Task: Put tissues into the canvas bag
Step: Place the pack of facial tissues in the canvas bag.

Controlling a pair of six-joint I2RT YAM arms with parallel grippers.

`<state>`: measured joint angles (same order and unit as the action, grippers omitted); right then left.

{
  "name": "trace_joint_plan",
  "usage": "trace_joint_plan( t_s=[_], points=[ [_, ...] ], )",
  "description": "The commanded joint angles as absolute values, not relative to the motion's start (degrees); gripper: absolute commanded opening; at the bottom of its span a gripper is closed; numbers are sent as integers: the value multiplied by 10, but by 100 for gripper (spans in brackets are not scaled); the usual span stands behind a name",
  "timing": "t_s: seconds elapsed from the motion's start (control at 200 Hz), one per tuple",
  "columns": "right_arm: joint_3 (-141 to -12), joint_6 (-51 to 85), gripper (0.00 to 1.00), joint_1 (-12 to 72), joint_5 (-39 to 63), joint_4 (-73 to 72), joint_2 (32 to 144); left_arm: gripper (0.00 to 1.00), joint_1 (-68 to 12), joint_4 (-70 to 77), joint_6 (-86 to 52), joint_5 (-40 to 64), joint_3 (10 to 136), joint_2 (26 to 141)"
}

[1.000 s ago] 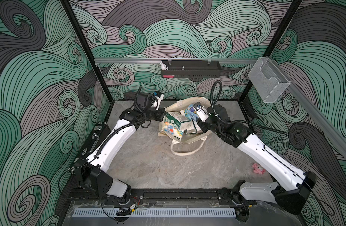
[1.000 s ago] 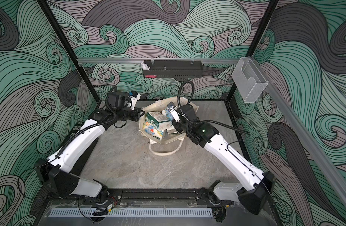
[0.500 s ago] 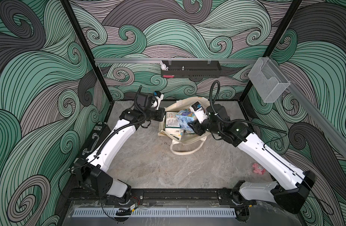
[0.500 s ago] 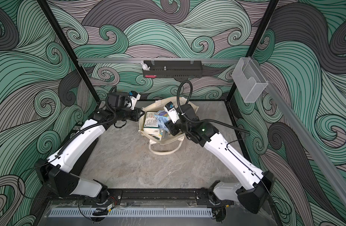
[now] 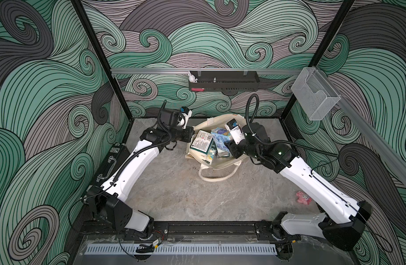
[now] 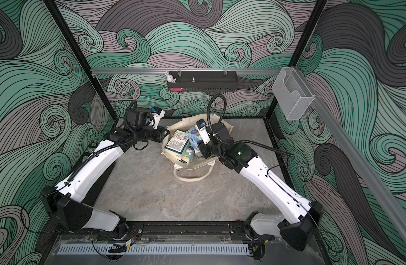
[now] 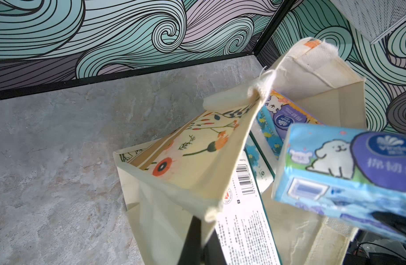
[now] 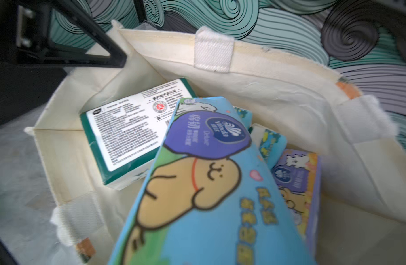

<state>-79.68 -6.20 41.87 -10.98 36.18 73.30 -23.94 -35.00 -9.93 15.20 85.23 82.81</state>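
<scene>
Left end effector [image 5: 191, 135] is closed on the rim of the canvas bag [image 5: 217, 118], on the side facing its own arm. The fabric is pinched and lifted so that the mouth is held wide, and this hold is unchanged from a second ago.

What has changed is on the other side. The right end effector [image 5: 228, 146], which stood at the bag's edge nearest its own arm a second ago, has been brought in over the mouth. The light-blue pack [image 5: 221, 140] gripped in it has been tipped toward the contents. In the left wrist view this pack is seen hanging clear above the others, with a dark fingertip [image 7: 391, 220] pressed against its lower face, so it is judged not yet released. Only letting go and withdrawal appear to be left for this pack.

Inside the bag, a green-and-white pack [image 8: 128, 130] is laid label-up against one wall. A purple pack [image 8: 293, 181] is lodged by the opposite wall, and a blue patterned pack [image 8: 272, 140] is partly covered between them. On the bench [image 5: 186, 195] no further pack is seen, only a pink toy [image 5: 303, 197] near the right arm, so the task is judged close to completion.
</scene>
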Motion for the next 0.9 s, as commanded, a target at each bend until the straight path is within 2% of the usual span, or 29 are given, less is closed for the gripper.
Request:
trace_joint_plan(
  t_s=[0.0, 0.195, 0.365, 0.681, 0.771, 0.811, 0.856, 0.896],
  points=[
    [-817, -176, 45, 442, -246, 334, 726, 0, -245, -329, -100, 161, 873, 820],
    [-789, -374, 46, 487, -391, 235, 749, 0, -245, -330, -102, 162, 874, 820],
    [-781, -497, 47, 504, -435, 209, 797, 0, -245, -335, -98, 159, 877, 820],
    [-760, -503, 49, 514, -471, 224, 845, 0, -245, -341, -97, 156, 881, 822],
    [-763, -489, 63, 518, -465, 249, 840, 0, -245, -341, -97, 156, 881, 823],
    [-764, -481, 77, 522, -463, 264, 836, 0, -245, -341, -98, 156, 882, 823],
    [-766, -466, 97, 526, -454, 287, 831, 0, -245, -341, -98, 156, 882, 824],
    [-770, -446, 100, 528, -435, 316, 824, 0, -245, -341, -99, 157, 882, 824]
  ],
)
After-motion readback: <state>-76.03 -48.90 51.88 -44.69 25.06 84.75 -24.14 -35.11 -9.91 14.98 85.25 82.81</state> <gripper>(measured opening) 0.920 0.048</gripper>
